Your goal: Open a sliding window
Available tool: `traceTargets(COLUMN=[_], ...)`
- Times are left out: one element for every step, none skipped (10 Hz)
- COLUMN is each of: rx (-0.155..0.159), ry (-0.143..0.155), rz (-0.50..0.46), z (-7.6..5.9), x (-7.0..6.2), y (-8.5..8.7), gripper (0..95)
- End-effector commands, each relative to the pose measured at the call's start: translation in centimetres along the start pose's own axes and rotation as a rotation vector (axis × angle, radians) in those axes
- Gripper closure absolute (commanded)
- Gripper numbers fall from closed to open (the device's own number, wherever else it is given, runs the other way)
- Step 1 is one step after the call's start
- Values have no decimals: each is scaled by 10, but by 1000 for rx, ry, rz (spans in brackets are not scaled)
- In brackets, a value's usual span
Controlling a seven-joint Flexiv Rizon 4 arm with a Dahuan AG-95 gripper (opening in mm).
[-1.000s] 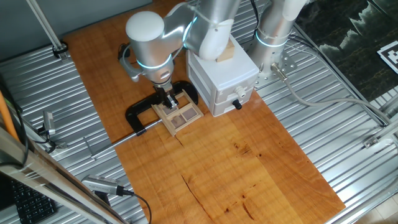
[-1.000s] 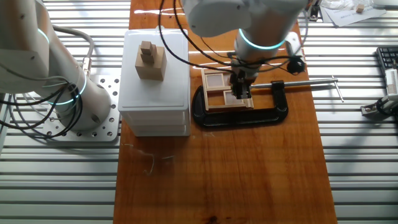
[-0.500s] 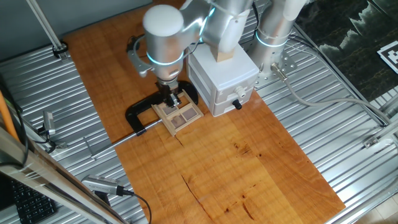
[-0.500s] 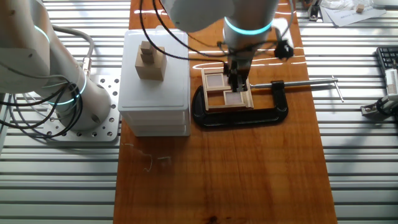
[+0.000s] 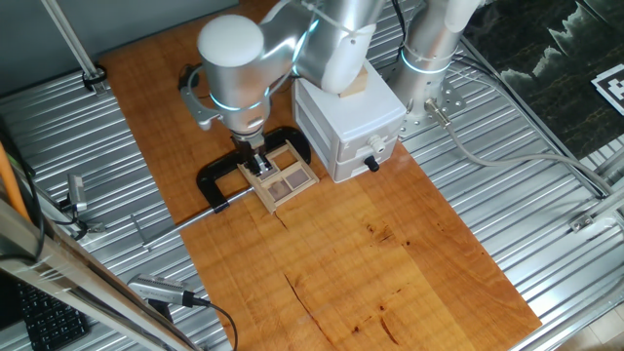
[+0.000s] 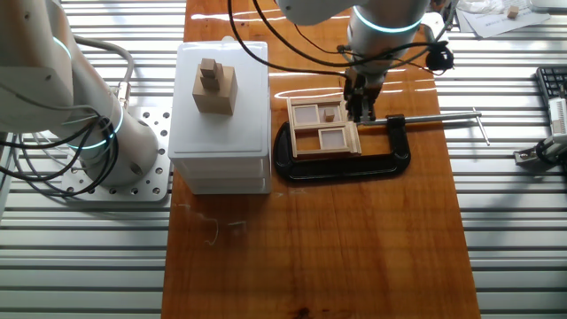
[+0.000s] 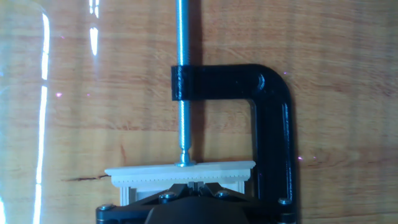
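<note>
Wooden tabletop between metal rails; sliding window [image 6: 323,129] held in black C-clamp [image 6: 390,151] beside white drawer box [image 6: 223,124]. Gripper [image 6: 361,110] low at window's edge near clamp screw; finger state unclear. Pane position unclear, opening apparently underway, not confirmed done

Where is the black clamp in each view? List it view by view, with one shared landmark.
One fixed view: clamp left of centre, left of the white box.
The other fixed view: clamp upper centre, right of the white box.
Hand view: clamp right of centre.
Shared landmark: the window it grips.
</note>
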State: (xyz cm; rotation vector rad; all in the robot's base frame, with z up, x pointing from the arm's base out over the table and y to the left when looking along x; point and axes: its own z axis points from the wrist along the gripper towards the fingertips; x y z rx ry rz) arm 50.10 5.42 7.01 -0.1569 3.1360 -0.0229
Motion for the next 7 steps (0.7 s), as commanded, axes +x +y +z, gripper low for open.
traceTargets(rx=[-3, -5, -6, -7, -10, -11, -11], ry=[-2, -3, -3, -3, -4, -2, 1], rz=[-3, -2, -5, -8, -11, -15, -16], z=[-1, -1, 0, 0, 0, 0, 0], x=[1, 0, 0, -1, -1, -1, -1], y=[0, 0, 0, 1, 1, 1, 1], gripper=[950, 950, 950, 950, 950, 950, 950])
